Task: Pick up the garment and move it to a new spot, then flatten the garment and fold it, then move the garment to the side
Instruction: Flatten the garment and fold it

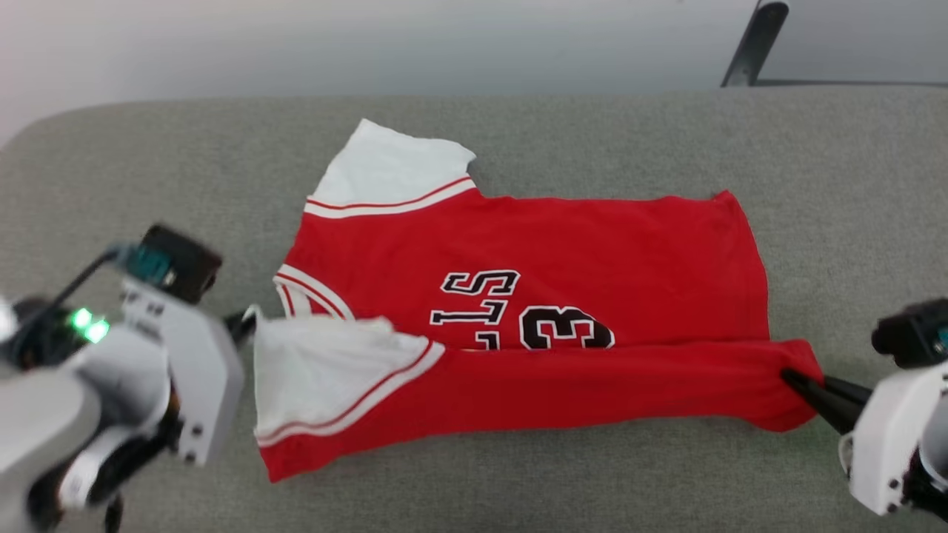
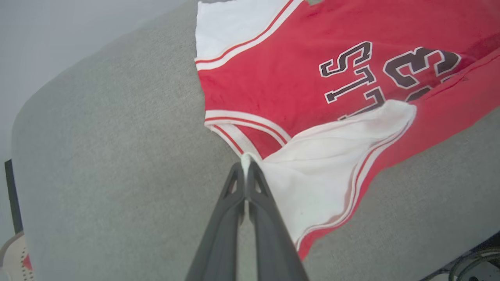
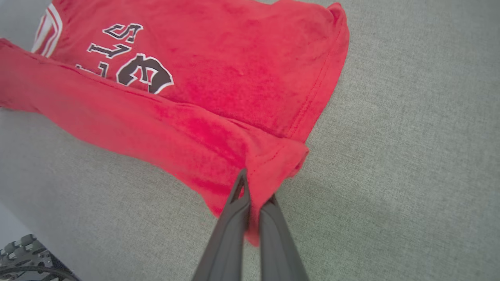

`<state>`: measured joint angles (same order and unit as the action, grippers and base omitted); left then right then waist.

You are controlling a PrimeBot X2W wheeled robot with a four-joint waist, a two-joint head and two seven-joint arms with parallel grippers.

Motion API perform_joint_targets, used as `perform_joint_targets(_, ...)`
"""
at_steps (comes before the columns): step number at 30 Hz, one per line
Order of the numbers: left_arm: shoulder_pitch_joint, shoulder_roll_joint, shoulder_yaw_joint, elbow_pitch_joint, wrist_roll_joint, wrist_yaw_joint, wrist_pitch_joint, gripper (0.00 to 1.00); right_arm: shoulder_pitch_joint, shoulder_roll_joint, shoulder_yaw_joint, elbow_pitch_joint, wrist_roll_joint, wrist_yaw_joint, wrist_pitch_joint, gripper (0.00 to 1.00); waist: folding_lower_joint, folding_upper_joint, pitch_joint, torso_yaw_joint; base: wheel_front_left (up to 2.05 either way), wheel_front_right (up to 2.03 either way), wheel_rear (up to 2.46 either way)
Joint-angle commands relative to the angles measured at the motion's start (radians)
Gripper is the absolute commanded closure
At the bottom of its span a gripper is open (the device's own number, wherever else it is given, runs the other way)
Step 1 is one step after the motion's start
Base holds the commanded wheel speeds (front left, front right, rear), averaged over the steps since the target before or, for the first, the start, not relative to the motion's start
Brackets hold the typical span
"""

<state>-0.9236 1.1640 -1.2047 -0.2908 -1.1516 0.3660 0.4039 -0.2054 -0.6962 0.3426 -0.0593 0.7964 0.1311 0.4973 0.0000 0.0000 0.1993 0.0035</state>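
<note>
Red, black-lettered basketball jersey (image 1: 592, 244) lay on a grey fabric bench (image 1: 592, 133); the left pincer (image 1: 248, 322) clamped its white corner, the right pincer (image 1: 789, 376) its red hem.

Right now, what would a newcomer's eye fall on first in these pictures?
A red basketball jersey lies spread on the grey upholstered surface, its near edge folded over the black lettering. The left gripper is shut on its white corner at one end, the right gripper on its red hem corner at the other.
</note>
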Motion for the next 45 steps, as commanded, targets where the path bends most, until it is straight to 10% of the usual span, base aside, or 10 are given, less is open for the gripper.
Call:
perform_joint_targets(1,-0.035,-0.036,-0.002,0.061,0.019,-0.044,0.020,1.00,-0.032,0.023,-0.009,0.012,-0.032,-0.001,0.026,1.00,0.0000,0.0000,0.026,-0.019,0.00,0.00,0.00)
perform_joint_targets(10,-0.118,-0.222,-0.034,0.388,0.013,-0.247,0.124,1.00,-0.143,0.120,0.030,0.061,-0.072,-0.001,0.131,1.00,0.0000,0.0000,0.067,-0.040,0.00,0.00,0.00)
perform_joint_targets(21,-0.109,-0.324,-0.037,0.585,-0.054,-0.301,0.211,1.00,-0.201,0.133,0.062,0.091,-0.054,-0.001,0.168,1.00,0.0000,0.0000,0.084,-0.040,0.00,0.00,0.00)
perform_joint_targets(26,-0.122,-0.329,-0.028,0.601,-0.068,-0.283,0.223,0.50,-0.218,0.125,0.075,0.098,-0.046,-0.001,0.170,1.00,0.0000,0.0000,0.073,-0.035,0.00,0.00,0.00)
perform_joint_targets(27,-0.126,-0.325,-0.022,0.598,-0.069,-0.274,0.220,0.00,-0.223,0.116,0.086,0.098,-0.050,-0.001,0.164,0.61,0.0000,0.0000,0.065,-0.031,0.00,0.00,0.00)
perform_joint_targets(29,-0.129,-0.320,-0.020,0.596,-0.062,-0.267,0.215,0.00,-0.223,0.113,0.096,0.100,-0.050,-0.001,0.165,0.51,0.0000,0.0000,0.060,-0.029,0.00,0.00,0.00)
perform_joint_targets(30,-0.130,-0.316,-0.015,0.592,-0.064,-0.266,0.208,0.00,-0.225,0.111,0.103,0.101,-0.045,-0.001,0.164,0.02,0.0000,0.0000,0.055,-0.027,0.00,0.00,0.00)
perform_joint_targets(45,-0.045,-0.264,0.042,0.441,-0.094,-0.175,0.070,0.00,-0.203,0.063,0.082,0.080,-0.108,-0.001,-0.018,0.00,0.0000,0.0000,-0.028,0.008,0.00,0.00,0.00)
